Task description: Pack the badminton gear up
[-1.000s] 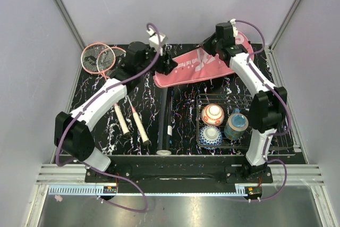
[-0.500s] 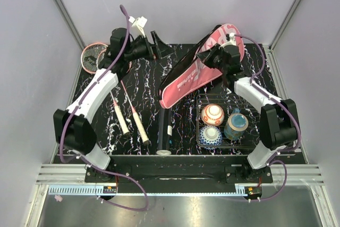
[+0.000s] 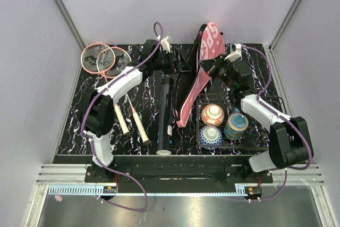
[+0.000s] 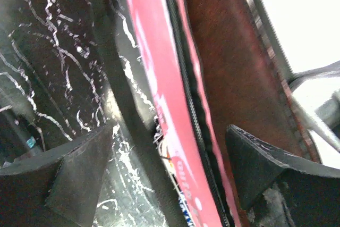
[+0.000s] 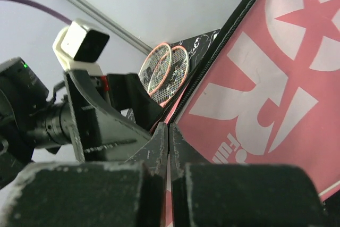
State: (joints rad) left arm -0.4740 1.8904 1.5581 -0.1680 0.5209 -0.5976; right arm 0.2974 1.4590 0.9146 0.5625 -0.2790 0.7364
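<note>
Left gripper (image 4: 170,134) spread wide, right gripper (image 5: 169,131) pinched.

Pink cover (image 3: 190,97) upright, rackets (image 3: 142,130) flat

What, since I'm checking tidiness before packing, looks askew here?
The pink racket cover stands tilted on edge instead of lying flat, pinched by the shut right tool; the open left tool straddles its zipper edge.

Rackets (image 3: 96,58) far left, tube (image 3: 165,115) centre, racket cover (image 3: 195,86) right of it, bowls (image 3: 213,114) and cup (image 3: 236,126) in basket (image 3: 234,99) at right.
</note>
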